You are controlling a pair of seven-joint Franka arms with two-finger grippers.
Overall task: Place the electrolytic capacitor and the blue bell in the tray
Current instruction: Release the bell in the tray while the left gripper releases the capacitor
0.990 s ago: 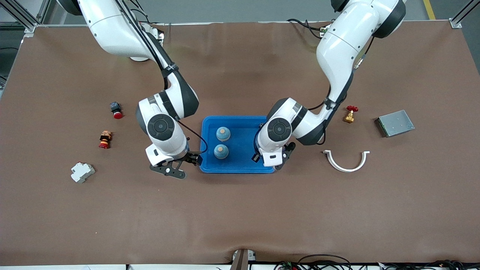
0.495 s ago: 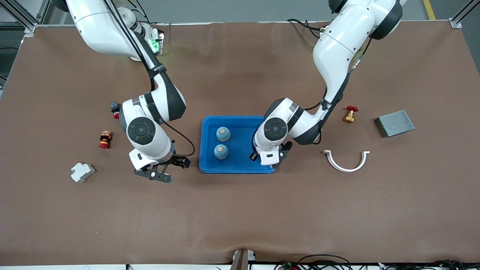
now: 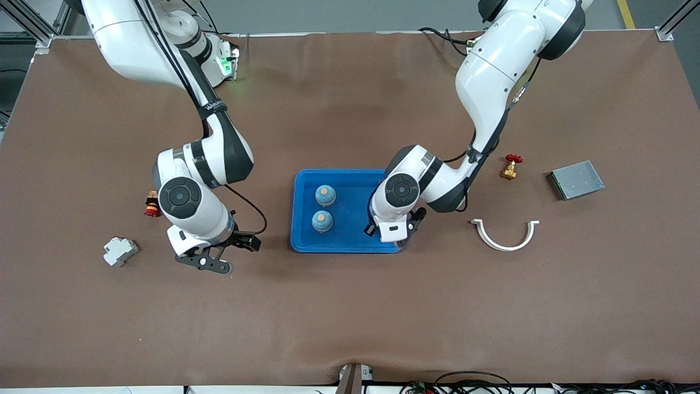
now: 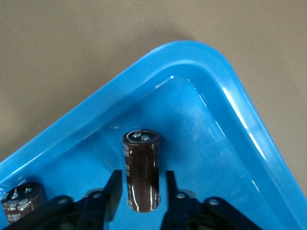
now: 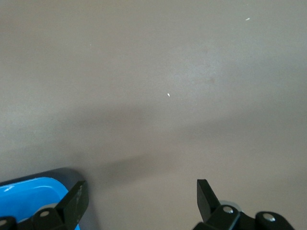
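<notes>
Brown capacitor (image 4: 142,170) newly released in tray (image 4: 230,96)

Both arms wear glossy white shells with dark grey joints and round black caps at the wrists. Thin black cables run along them. The right hand (image 3: 216,257) has black fingers dotted with silver screws; the left hand (image 4: 140,203) is black too.

The right gripper (image 3: 219,257) has drawn away from the tray (image 3: 350,243).
</notes>
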